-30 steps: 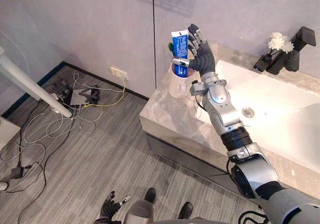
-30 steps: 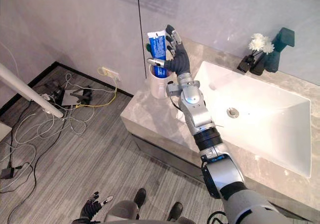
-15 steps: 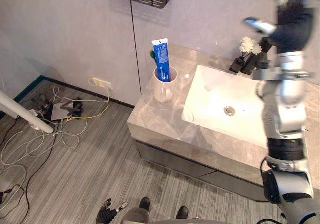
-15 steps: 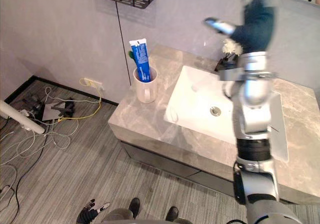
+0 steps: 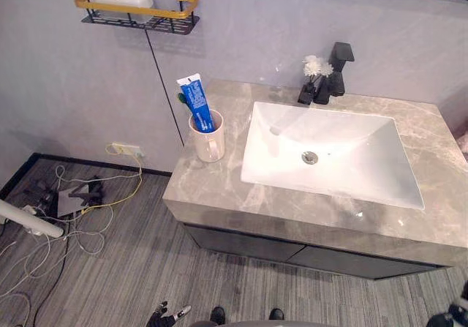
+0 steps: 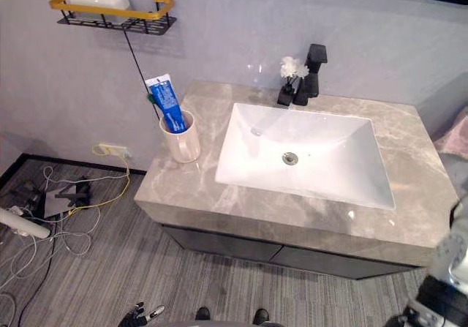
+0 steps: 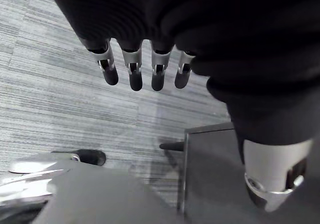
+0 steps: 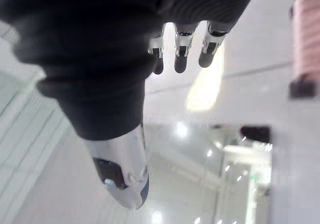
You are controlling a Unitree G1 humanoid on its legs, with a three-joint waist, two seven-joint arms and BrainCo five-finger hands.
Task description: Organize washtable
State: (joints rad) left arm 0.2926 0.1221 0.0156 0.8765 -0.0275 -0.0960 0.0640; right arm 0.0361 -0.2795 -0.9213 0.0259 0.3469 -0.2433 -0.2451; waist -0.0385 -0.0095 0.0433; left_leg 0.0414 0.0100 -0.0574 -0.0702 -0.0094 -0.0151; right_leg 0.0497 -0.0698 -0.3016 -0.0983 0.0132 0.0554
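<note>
At counter's (image 5: 219,189) left edge, cup (image 5: 208,140) holds toothpaste (image 5: 197,104), toothbrush (image 5: 181,98); left hand (image 7: 135,76), right hand (image 8: 181,54) well apart from it, fingers loosely straight, empty.

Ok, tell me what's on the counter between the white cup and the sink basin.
Nothing. In the left eye view the strip of grey counter between the cup and the basin is bare.

You've got a grey wall (image 5: 73,100) behind, wire shelf (image 5: 175,21) mounted high; grey striped floor (image 5: 124,268) below, loose cables (image 5: 80,221) tangled near the skirting.
</note>
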